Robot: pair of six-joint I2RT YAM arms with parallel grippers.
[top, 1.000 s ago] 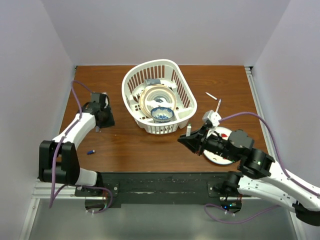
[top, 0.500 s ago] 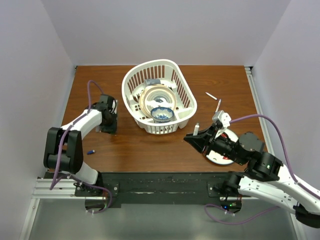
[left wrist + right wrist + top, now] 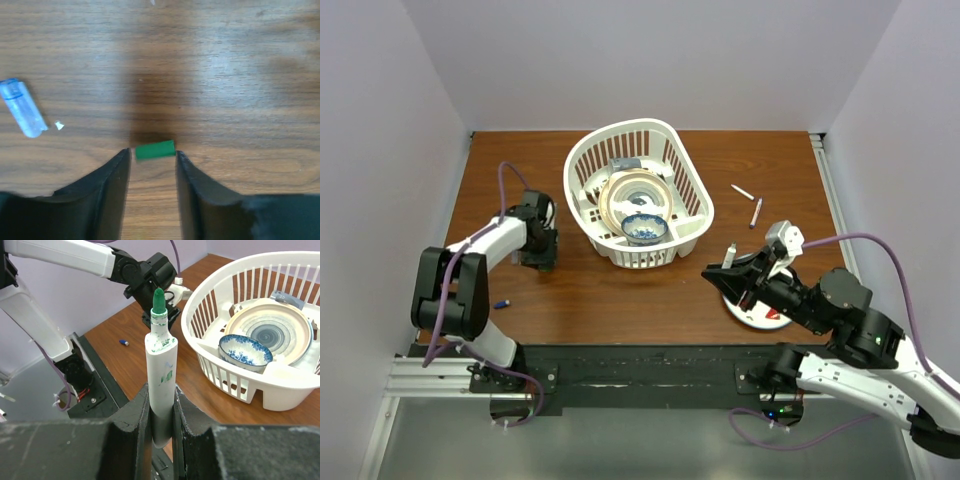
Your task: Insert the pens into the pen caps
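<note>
**Left arm.** The left gripper points down at the wooden table, its jaws apart. The green cap lies flat and crosswise right at the fingertips. One end is at the tip of each jaw, and a sliver of gap shows at the left jaw. A pale bluish cap lies on the table off to the left of this gripper, beyond its tips and apart from it. Compared with a second ago, this gripper has moved down toward the table and its jaws have widened.

**Right arm.** The right gripper is clamped on the lower barrel of a white pen. The pen stands upright out of the jaws, green tip uppermost and uncapped. The basket sits ahead and to the right of these fingers. In the top view a white plate lies under the arm just behind the gripper. Two loose pens lie on the table beyond the gripper, near each other. Since the earlier frame this arm has carried its pen rightward, away from the basket's near wall.
</note>
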